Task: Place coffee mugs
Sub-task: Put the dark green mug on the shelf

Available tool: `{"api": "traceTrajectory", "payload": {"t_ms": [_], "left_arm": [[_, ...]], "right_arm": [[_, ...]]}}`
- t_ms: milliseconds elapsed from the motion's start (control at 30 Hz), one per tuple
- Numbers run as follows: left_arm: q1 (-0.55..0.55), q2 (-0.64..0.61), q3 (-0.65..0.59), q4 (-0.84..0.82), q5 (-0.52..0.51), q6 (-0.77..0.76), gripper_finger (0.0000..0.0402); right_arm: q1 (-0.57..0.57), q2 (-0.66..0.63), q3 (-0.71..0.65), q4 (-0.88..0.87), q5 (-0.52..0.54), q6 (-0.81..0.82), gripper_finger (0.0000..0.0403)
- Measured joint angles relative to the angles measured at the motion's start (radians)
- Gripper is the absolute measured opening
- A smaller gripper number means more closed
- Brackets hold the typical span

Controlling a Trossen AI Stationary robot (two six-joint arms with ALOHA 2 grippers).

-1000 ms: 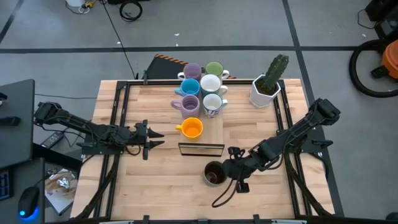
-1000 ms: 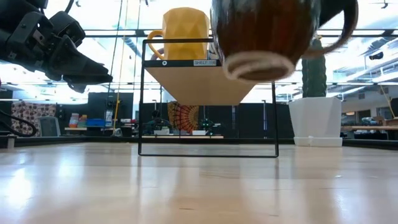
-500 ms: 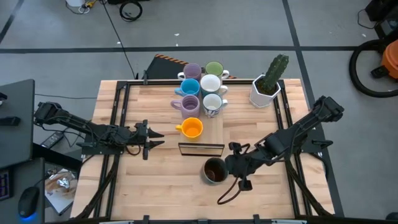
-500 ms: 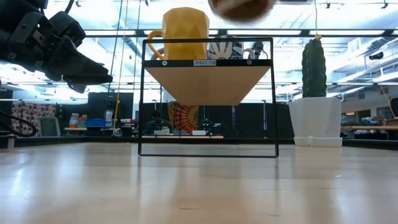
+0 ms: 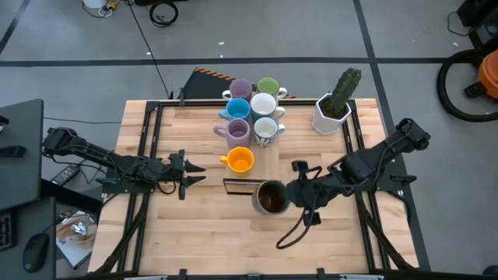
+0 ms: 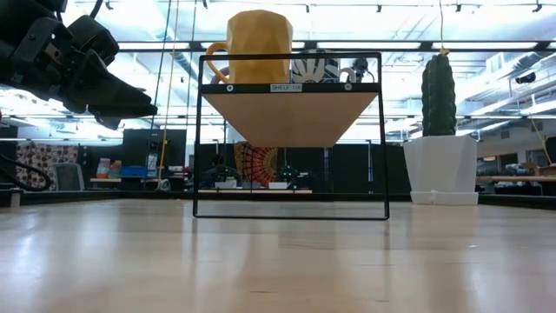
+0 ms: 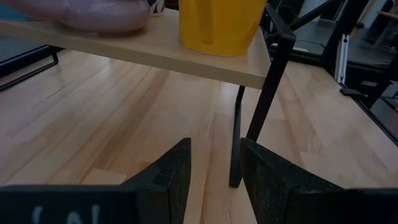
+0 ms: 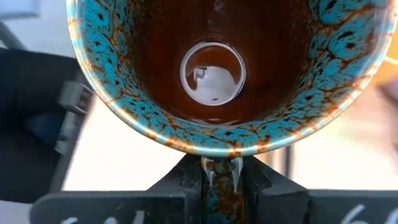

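A dark brown mug with a turquoise-speckled rim hangs in my right gripper, just in front of the raised wooden shelf. It is above the top of the low view. On the shelf stand two lilac mugs, a green, a blue, two white and an orange mug. My left gripper waits open over the table, left of the shelf. My right gripper pinches the mug's handle between its two fingers, just outside the rim. The fingers come from the table's right, slanting down. The mug is lifted clear of the table, its mouth facing up.
A white faceted pot with a green cactus stands at the far right of the table. The shelf's black frame legs stand on the table. Black rails run along the table's left and right sides.
My right gripper has risen with the dark mug, which has left the low view through its top. It has also drawn a little toward the far edge, up to the shelf's front. It has stayed shut on the mug.
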Motion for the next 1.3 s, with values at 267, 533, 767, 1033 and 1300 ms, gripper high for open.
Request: {"api": "traceTrajectory", "payload": {"t_ms": [267, 533, 767, 1033, 1300], "left_arm": [[0.000, 0.000, 0.000, 0.000, 0.000, 0.005, 0.0142], [0.000, 0.000, 0.000, -0.001, 0.000, 0.006, 0.0142], [0.000, 0.000, 0.000, -0.001, 0.000, 0.005, 0.0142], [0.000, 0.000, 0.000, 0.000, -0.007, 0.005, 0.0142], [0.000, 0.000, 0.000, 0.000, -0.007, 0.005, 0.0142]], "right_arm": [[-0.070, -0.018, 0.047, -0.124, 0.021, -0.041, 0.0052], [-0.143, -0.074, 0.046, -0.176, 0.009, -0.070, 0.0051], [-0.219, -0.136, -0.055, -0.167, 0.011, -0.086, 0.0051], [-0.333, -0.154, -0.139, -0.094, -0.107, -0.123, 0.0051], [-0.386, -0.120, -0.146, -0.059, -0.189, -0.157, 0.0051]]}}
